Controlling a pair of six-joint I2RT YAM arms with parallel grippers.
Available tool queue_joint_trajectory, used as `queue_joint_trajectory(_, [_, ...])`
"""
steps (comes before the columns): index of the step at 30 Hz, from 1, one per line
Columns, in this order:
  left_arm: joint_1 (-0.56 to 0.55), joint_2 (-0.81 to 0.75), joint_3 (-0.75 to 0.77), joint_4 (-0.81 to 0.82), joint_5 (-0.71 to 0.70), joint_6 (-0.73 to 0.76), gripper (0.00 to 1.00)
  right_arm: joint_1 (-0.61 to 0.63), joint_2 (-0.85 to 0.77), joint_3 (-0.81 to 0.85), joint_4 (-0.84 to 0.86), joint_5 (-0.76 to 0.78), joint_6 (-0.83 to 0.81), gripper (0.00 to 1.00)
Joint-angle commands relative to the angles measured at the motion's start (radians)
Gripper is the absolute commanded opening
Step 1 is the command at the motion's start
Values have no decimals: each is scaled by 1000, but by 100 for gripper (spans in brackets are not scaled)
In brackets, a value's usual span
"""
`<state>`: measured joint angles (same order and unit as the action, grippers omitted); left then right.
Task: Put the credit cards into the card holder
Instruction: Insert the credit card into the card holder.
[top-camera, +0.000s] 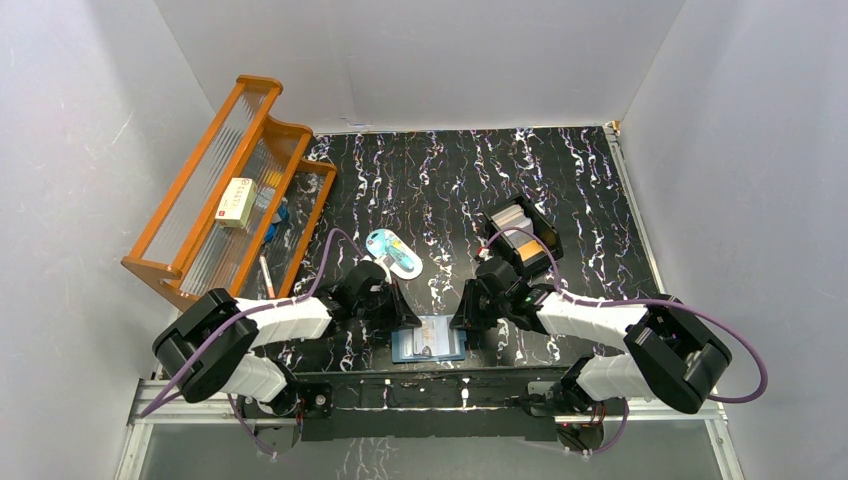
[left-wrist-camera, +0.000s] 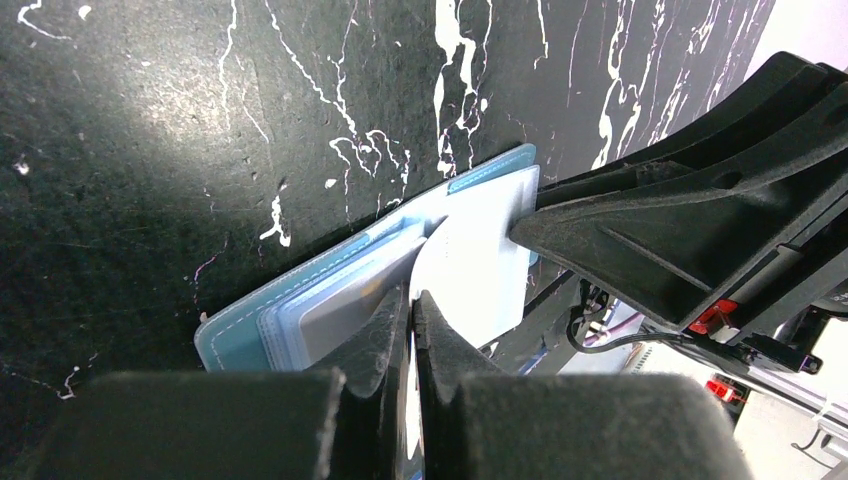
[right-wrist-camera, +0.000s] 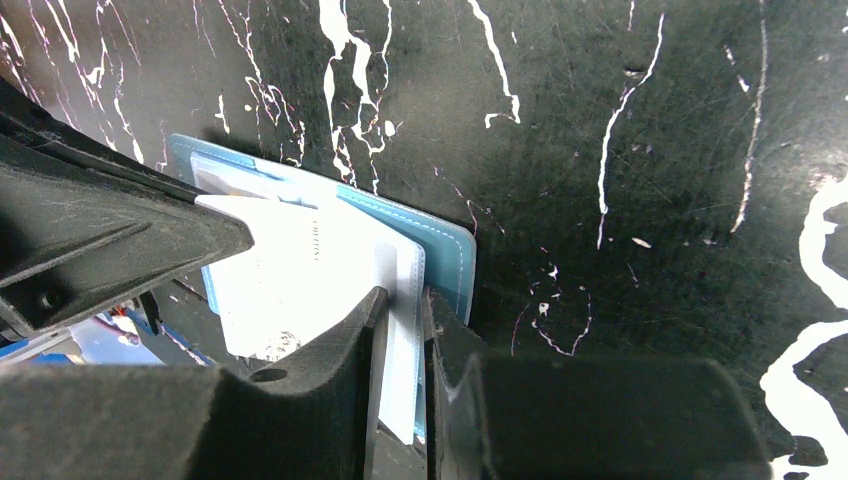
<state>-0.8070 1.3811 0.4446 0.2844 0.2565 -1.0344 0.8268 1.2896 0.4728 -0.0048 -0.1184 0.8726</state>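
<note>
While card holder (top-camera: 430, 341) lies open on desk (top-camera: 450, 180), L end effector (left-wrist-camera: 411, 305) clamps white credit card (left-wrist-camera: 480, 260); R end effector (right-wrist-camera: 400, 300) pinches holder's leaf.

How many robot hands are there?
2. The left hand sits at the blue card holder's left edge, the right hand at its right edge. None looks hidden.

table (top-camera: 600, 200) | black marbled | card holder (top-camera: 428, 340), black box (top-camera: 553, 243), wooden rack (top-camera: 210, 160)
</note>
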Motion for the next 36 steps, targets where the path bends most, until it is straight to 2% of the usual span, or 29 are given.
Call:
queue_joint_trajectory(1, [-4,30,-27,-18,-10,24,0,6,12,-2,1,7,-5,27])
queue_joint_trajectory(6, [-4,39,-57,58,10,13,0,6,8,-3,2,6,-2,27])
queue_joint_trajectory(20, [-22,75,-120,197,-94,-78,0,5,-7,-32,21,10,20,27])
queue_joint_trajectory(28, [-35,17,-136,170,-179,-94,0,6,-7,-34,25,3,29,27])
queue_joint_trajectory(36, [-132,56,-78,133,-257,-107,0,6,-19,-36,28,13,49,26])
